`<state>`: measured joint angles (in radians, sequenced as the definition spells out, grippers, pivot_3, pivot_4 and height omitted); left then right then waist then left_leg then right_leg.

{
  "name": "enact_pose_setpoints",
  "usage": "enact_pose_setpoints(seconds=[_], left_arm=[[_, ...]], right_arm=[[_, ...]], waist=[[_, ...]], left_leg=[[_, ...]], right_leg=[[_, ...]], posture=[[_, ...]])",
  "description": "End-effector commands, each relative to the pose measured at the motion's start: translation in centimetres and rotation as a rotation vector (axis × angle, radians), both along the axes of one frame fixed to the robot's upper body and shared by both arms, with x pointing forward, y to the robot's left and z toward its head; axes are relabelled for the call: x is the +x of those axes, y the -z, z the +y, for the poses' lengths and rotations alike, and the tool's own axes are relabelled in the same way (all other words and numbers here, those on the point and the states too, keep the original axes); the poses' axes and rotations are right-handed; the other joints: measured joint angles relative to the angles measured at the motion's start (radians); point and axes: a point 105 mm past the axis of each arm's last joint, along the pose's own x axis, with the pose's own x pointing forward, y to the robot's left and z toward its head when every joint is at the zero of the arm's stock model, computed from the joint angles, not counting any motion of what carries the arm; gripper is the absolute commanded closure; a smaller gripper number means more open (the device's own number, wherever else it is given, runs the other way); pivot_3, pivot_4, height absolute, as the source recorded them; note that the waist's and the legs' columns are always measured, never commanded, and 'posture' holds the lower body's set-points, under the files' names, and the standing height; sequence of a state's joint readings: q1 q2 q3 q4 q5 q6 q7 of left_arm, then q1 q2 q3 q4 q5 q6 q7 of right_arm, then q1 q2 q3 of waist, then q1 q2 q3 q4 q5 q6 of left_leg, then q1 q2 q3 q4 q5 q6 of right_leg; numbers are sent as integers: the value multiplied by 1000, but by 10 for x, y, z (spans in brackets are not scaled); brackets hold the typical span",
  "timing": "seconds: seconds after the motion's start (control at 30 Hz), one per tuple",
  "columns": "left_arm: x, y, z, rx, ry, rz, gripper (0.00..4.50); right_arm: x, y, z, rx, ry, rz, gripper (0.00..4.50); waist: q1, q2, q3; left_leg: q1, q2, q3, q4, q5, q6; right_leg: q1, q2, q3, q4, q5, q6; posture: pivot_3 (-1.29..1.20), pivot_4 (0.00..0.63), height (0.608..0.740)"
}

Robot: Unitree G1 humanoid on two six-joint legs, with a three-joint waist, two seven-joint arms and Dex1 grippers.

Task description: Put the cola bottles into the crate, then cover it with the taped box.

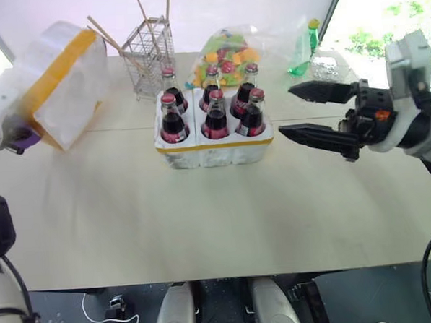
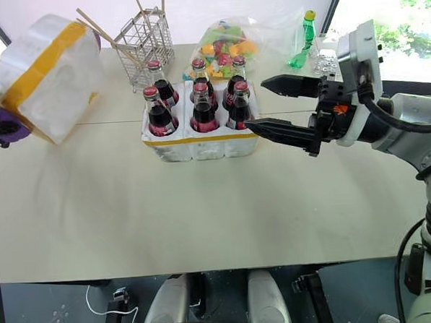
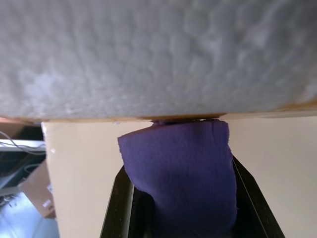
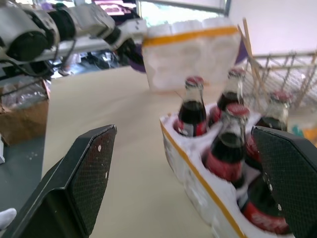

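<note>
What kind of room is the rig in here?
Probably a lab or test space by a window: a plain tabletop with staged props, cabling on the floor, a cardboard box, daylight and greenery outside.

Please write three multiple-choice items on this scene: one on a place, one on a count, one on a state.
1. Where is the taped box?
A. On top of the crate
B. At the left claw, left of the crate
C. Behind the wire basket

2. How many cola bottles stand in the crate?
A. Four
B. Five
C. Six

3. How is the right claw?
A. Open, holding nothing
B. Shut on a bottle
C. Shut on the box

Key: 1 B, the left claw is shut on its edge, away from the crate. 2 C, two rows of three. 3 A, its fingers stand apart beside the crate.
</note>
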<state>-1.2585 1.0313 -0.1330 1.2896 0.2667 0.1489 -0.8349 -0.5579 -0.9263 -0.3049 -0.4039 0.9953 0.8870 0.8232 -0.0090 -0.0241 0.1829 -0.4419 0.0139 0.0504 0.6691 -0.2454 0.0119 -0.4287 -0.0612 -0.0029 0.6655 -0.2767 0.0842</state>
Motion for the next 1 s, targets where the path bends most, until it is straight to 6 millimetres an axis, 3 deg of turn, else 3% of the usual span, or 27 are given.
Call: enact_pose_setpoints(seconds=[0.03,0.13,0.17,0.27,0.43,0.73,0.87,1.0], left_arm=[[9,-67,-21,136,154,-333,4011],[13,-88,-41,117,228,-447,4011],[12,-91,-53,202,293,-463,4011],[10,-93,-92,364,439,-502,4011],[0,-100,-133,480,489,-603,4011],[-8,-100,-189,613,550,-765,4011],[-16,-83,-214,796,665,-763,4011],[-21,-71,-225,891,720,-742,4011]], right_arm=[[7,-3,-9,-18,54,-28,0],[10,-4,-12,-12,60,-23,0],[12,-3,-12,-7,65,-20,0],[16,-2,-13,16,81,-8,0],[19,1,-12,33,97,1,0],[22,-6,-17,97,135,3,0],[23,-7,-18,104,146,-1,0],[23,-7,-19,113,155,-1,0]], waist=[[0,-1,0],[0,-1,0],[0,-1,0],[-2,0,0],[-4,0,0],[0,0,0],[-1,0,0],[0,0,0]], left_leg=[[0,0,0,0,0,0],[0,0,0,1,0,0],[0,0,0,1,0,0],[0,0,1,0,0,0],[0,0,0,1,0,0],[0,0,0,3,0,0],[0,0,1,4,0,0],[0,0,0,5,0,0]], right_leg=[[0,0,0,0,0,0],[0,-1,0,0,1,0],[0,-1,0,0,1,0],[0,-1,1,0,1,0],[0,-1,2,1,1,0],[1,0,1,1,2,1],[1,1,1,1,2,1],[1,1,1,1,2,1]], posture=[[0,150,740],[0,150,740],[0,150,740],[0,150,740],[0,150,740],[0,150,740],[0,150,740],[0,150,740]])
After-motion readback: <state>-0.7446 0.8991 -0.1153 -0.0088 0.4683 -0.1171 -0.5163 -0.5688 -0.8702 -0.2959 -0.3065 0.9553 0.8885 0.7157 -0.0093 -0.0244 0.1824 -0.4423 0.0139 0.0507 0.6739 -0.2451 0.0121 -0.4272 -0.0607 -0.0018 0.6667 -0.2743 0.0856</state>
